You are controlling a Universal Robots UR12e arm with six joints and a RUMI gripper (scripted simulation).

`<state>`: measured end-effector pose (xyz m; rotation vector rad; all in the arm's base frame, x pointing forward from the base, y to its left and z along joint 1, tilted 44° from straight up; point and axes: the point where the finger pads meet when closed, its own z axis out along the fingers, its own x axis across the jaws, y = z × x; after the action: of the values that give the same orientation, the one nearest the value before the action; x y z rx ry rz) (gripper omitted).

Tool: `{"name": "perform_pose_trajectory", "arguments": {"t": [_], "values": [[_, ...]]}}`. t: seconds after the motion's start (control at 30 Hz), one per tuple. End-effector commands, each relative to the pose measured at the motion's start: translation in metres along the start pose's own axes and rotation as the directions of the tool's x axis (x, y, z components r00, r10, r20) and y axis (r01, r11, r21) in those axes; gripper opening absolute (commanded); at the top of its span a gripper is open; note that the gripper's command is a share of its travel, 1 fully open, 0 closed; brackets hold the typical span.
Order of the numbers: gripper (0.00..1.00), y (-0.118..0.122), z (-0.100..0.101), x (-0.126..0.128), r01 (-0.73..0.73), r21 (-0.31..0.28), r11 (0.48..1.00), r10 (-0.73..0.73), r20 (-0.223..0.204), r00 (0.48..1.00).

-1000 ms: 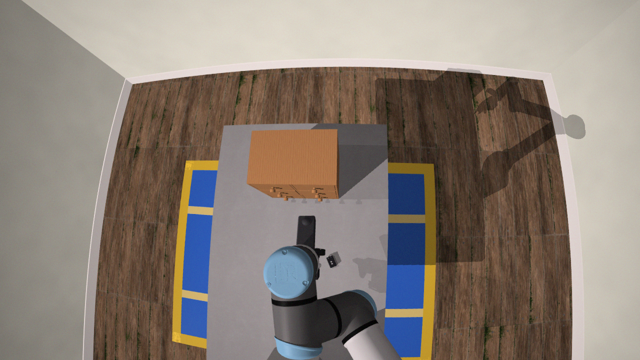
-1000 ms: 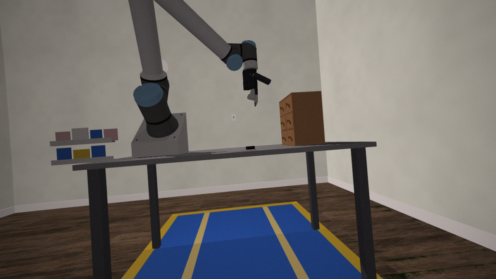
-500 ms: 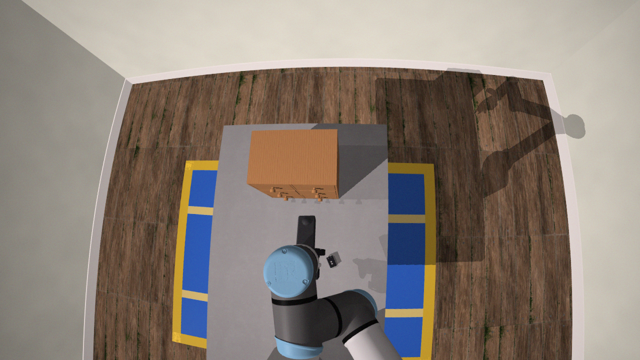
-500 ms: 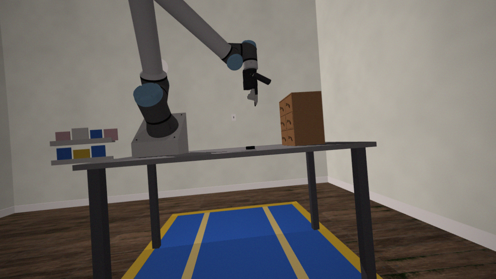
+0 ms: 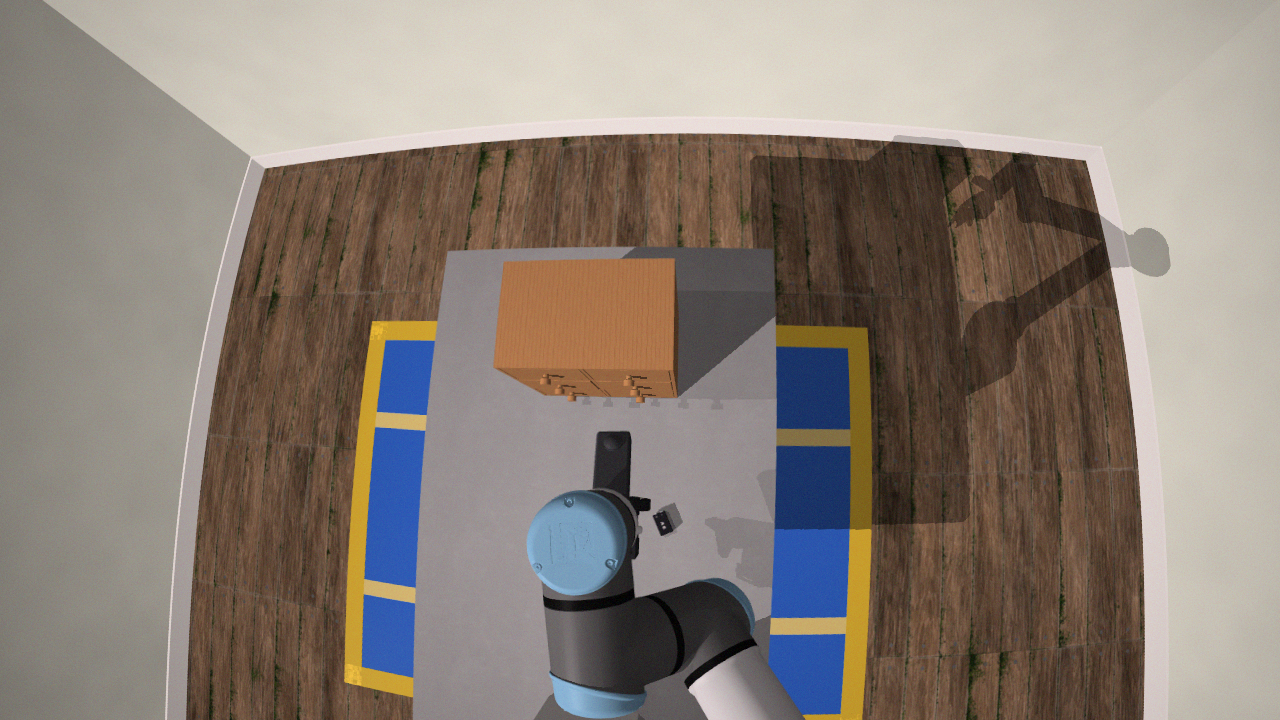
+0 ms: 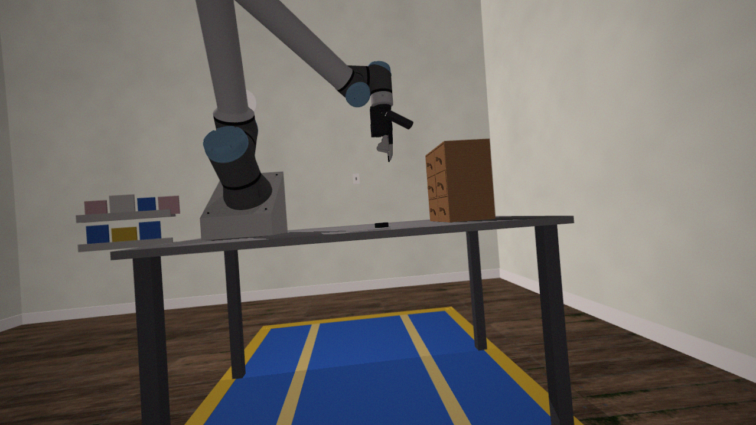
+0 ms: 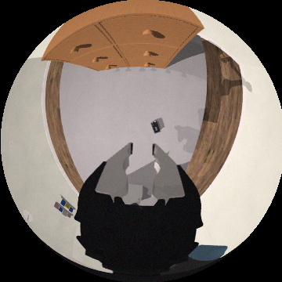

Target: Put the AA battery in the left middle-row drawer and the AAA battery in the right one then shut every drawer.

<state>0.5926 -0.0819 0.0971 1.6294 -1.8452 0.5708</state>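
Plainly raised above the grey desk (image 5: 501,501) (image 6: 338,236) (image 7: 102,106), the end effector (image 5: 635,530) (image 6: 390,157) (image 7: 142,143) stands slightly open, its fingertips gripping nothing. The wooden chest of drawers (image 5: 586,313) (image 6: 465,179) (image 7: 135,29) stands upright at twelve o'clock from above, drawers apparently shut. The wrist view reveals the finger gap, largely masked overhead by the blue-capped wrist joint (image 5: 577,541); a black block (image 5: 663,522) (image 6: 381,225) (image 7: 156,126) lies at one o'clock from the fingertips.
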Motion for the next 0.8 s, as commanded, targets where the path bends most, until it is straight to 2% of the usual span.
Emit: {"name": "perform_pose_trajectory", "arguments": {"t": [0.0, 0.03, 0.07, 0.77], "values": [[0.20, -0.0004, -0.0006, 0.0001, 0.000, 0.001, 1.000, 0.000, 0.000, 1.000], [0.20, -0.0004, -0.0006, 0.0001, 0.000, 0.001, 1.000, 0.000, 0.000, 1.000], [1.00, -0.0004, -0.0006, 0.0001, 0.000, 0.001, 1.000, 0.000, 0.000, 1.000], [1.00, -0.0004, -0.0006, 0.0001, 0.000, 0.001, 1.000, 0.000, 0.000, 1.000]]}}
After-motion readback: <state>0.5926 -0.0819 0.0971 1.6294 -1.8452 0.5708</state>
